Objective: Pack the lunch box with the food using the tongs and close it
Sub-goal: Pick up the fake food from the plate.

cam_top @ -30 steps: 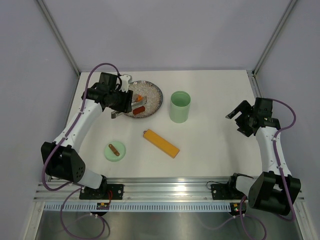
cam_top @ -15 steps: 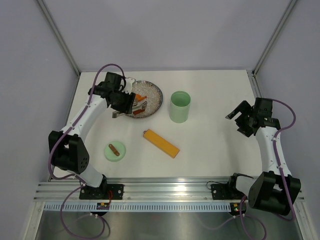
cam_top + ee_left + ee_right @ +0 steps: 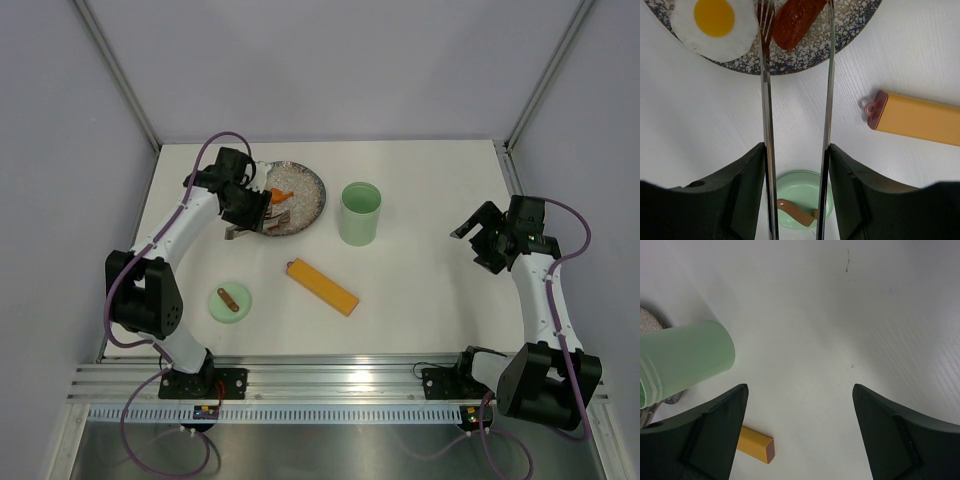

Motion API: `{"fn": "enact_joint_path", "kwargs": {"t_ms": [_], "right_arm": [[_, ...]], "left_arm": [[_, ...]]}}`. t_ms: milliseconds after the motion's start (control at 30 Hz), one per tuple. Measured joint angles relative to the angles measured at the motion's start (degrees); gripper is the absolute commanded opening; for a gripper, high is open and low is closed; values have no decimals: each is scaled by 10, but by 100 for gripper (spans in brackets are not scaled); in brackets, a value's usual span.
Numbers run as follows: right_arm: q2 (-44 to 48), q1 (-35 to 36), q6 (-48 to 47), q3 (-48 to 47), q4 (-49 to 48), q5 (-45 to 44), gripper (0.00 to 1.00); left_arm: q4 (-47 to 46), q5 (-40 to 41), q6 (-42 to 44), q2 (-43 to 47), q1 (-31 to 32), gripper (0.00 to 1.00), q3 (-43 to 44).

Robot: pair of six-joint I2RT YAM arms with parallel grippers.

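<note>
On the white bench (image 3: 420, 290), a speckled plate (image 3: 321, 193) sits left of the open lunch box (image 3: 360, 213). Half closed, the left fingers (image 3: 745, 190) grip the tongs (image 3: 765, 100), whose tips straddle the sausage (image 3: 795, 22) on the plate. The right fingers (image 3: 715, 430) spread wide, empty.

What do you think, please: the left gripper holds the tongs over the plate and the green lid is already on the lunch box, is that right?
Not quite. The lid is not on the lunch box, which stands open; it lies apart on the table, as the top external view shows. The left gripper does hold the tongs over the plate.
</note>
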State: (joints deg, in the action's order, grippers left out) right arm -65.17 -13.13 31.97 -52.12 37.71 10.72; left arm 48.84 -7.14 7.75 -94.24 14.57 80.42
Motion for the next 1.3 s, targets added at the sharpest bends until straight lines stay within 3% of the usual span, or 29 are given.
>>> {"fn": "enact_joint_path", "kwargs": {"t_ms": [867, 1300], "right_arm": [[-2, 0, 0, 0, -1, 9, 93], [-2, 0, 0, 0, -2, 9, 93]], "left_arm": [[22, 33, 0, -25, 22, 55, -3], [34, 49, -5, -35, 37, 28, 2]]}}
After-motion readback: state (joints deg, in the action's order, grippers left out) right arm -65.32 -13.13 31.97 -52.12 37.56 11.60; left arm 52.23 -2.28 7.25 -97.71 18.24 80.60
